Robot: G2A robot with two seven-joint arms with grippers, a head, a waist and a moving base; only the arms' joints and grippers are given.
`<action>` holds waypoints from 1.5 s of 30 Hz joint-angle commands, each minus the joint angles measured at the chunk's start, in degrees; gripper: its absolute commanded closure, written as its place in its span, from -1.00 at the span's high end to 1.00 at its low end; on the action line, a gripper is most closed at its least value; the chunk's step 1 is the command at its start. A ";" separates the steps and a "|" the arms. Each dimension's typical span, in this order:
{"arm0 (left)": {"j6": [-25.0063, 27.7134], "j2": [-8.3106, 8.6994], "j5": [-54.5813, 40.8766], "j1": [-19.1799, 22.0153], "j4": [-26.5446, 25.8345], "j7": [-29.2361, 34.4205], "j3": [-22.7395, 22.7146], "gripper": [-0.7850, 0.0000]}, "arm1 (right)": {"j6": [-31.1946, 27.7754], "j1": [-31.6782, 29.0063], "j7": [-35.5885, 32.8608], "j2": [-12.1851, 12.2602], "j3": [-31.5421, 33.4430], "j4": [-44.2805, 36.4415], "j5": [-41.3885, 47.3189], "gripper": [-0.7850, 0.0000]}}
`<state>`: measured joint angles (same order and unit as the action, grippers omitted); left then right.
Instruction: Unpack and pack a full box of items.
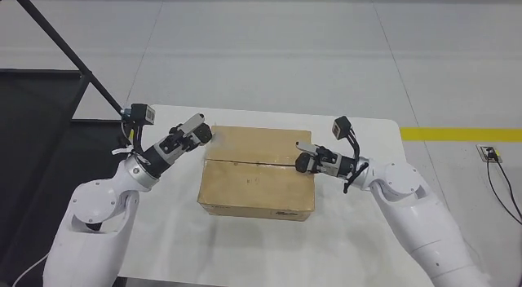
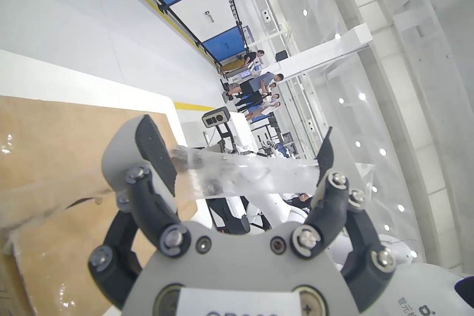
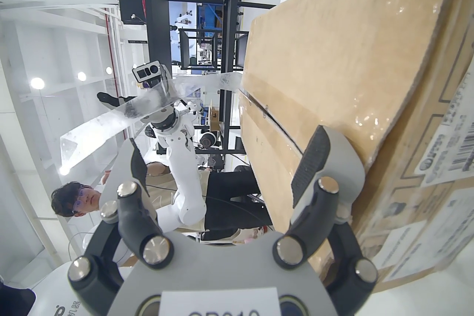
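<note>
One cardboard box [image 1: 257, 177], flaps closed, sits mid-table [image 1: 359, 238] in the top view. Two grippers flank it: the left gripper [image 1: 204, 134] at a far corner, the right gripper [image 1: 300, 162] by the seam.

Left wrist view: two fingers spread, one clear tape strip [image 2: 251, 173] stuck across them.

Right wrist view: two fingers spread, empty, at the box's top edge.
</note>
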<state>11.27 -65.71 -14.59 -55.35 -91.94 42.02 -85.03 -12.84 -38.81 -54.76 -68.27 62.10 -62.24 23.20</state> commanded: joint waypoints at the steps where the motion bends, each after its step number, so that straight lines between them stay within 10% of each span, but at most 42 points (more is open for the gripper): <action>1: -0.48 0.04 0.04 0.42 0.43 0.08 0.21 1.00 | -0.11 0.11 -0.15 -0.05 -0.04 0.39 0.00 1.00; 24: -2.96 -0.24 1.45 5.66 4.80 -0.37 6.11 1.00 | -17.89 -8.87 6.15 2.00 5.76 -12.29 -12.91 1.00; 45: -2.97 -0.10 -0.53 6.80 6.46 0.34 7.00 1.00 | -18.47 -19.93 9.82 4.06 12.42 -27.62 -16.67 1.00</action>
<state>8.25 -65.81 -15.14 -48.63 -85.56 42.35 -78.14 -32.72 -59.01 -46.01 -64.15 74.73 -89.87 7.41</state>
